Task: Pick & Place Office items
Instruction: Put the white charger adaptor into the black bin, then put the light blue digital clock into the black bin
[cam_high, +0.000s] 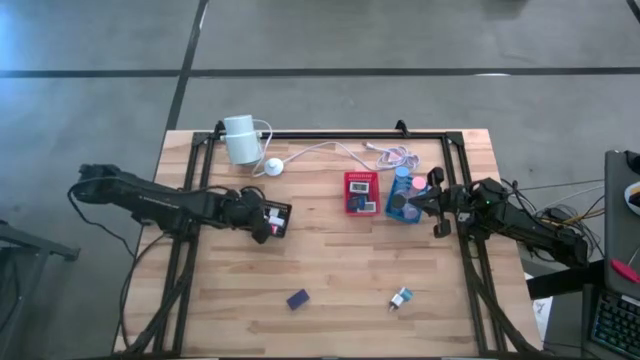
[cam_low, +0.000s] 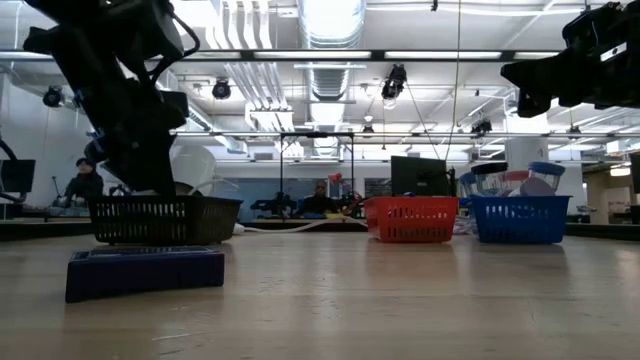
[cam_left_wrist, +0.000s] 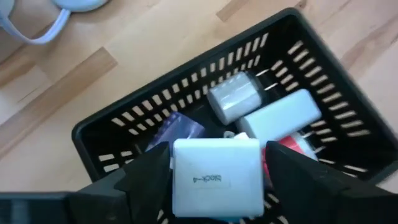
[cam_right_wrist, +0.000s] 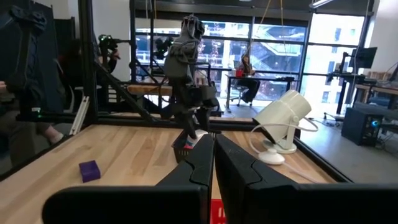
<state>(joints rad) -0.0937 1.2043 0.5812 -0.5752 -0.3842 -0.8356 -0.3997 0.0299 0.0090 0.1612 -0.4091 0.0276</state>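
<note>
We see left gripper (cam_left_wrist: 214, 171) over black basket (cam_left_wrist: 298, 37), centre-left of high view, fingers spread, white block (cam_left_wrist: 216, 177) between them; actual contact unclear. Right gripper (cam_right_wrist: 213, 165) pressed together, empty, beside blue basket (cam_high: 403, 212).

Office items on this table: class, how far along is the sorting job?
Done: the black basket, red basket and blue basket already hold pieces. In hand: the left tool is over the black basket with a white block between its fingers. Left: a purple piece and a teal piece.
</note>
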